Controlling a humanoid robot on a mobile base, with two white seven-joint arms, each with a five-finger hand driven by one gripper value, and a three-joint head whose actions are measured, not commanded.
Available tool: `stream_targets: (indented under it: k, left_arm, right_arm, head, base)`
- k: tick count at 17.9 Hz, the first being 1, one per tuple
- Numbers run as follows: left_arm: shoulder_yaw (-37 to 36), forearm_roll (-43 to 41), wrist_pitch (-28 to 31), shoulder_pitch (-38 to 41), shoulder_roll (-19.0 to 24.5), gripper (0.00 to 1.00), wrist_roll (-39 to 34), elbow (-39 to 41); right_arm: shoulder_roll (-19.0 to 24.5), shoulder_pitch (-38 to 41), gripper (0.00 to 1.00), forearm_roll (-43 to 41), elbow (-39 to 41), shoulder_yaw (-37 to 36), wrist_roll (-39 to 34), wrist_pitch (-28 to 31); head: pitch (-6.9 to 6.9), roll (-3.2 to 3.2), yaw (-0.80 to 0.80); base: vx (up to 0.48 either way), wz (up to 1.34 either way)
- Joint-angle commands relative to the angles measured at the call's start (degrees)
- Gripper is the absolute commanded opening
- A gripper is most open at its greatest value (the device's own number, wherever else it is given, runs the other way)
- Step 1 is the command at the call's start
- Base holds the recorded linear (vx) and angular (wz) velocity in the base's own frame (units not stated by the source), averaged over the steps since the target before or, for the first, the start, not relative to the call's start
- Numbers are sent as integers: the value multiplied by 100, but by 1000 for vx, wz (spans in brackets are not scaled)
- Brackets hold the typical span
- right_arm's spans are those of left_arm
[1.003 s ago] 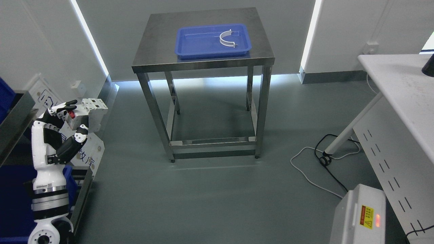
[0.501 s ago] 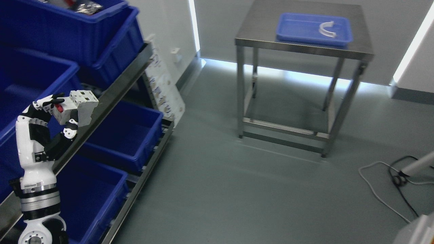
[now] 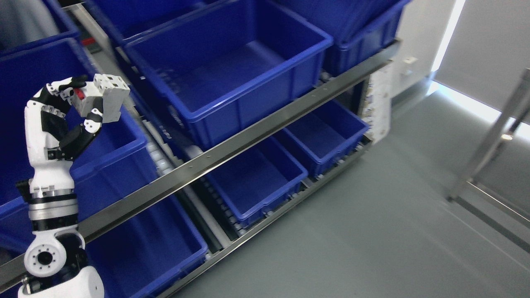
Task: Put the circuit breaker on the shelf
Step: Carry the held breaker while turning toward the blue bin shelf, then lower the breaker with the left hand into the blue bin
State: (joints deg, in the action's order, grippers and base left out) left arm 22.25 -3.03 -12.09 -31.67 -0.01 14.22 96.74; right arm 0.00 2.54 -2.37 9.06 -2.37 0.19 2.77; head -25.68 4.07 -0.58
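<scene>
My left hand (image 3: 85,103) is raised at the left of the head view, fingers curled around a white circuit breaker (image 3: 105,97) with a red switch. It hovers in front of a blue bin (image 3: 103,157) at the left of the shelf rack (image 3: 232,151). A large blue bin (image 3: 232,78) sits to the right of the hand on the same sloped level. The right arm does not show.
More blue bins (image 3: 323,132) fill the lower level, and others stand above at the top edge. A steel rail runs diagonally across the rack front. Grey floor (image 3: 372,231) lies to the right, with a metal table leg (image 3: 484,153) at the right edge.
The whole picture has swung left, so the camera moved: the steel table's top with the tray has left the view and the shelf rack fills it. My left hand still holds the breaker, now higher in the picture.
</scene>
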Motion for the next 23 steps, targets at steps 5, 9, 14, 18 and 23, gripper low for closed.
stream_targets:
  k: [5, 9, 14, 18, 23]
  left_arm:
    - [-782, -1436, 2130, -1629, 790, 4, 1116, -611]
    - [-1441, -1833, 2229, -2578, 1319, 4, 1293, -1848]
    - [-2487, -1833, 2168, -3256, 1345, 5, 1302, -3466]
    - [-2998, -1841, 2098, -3494, 1345, 5, 1302, -4504]
    - [-3280, -2411, 2036, -3451, 1521, 5, 1776, -4796]
  right_arm:
    - [-100, 1, 100, 0, 0, 0, -2, -4]
    - [-100, 9, 100, 0, 0, 0, -2, -4]
    - [-100, 1, 100, 0, 0, 0, -2, -4]
    - [-100, 1, 100, 0, 0, 0, -2, -4]
    - [-100, 1, 100, 0, 0, 0, -2, -4]
  head:
    - [0, 0, 0]
    - [0, 0, 0]
    - [1, 0, 0]
    - [1, 0, 0]
    - [1, 0, 0]
  base:
    - [85, 852]
    - [178, 496]
    - [193, 159]
    - [127, 13]
    - [63, 6]
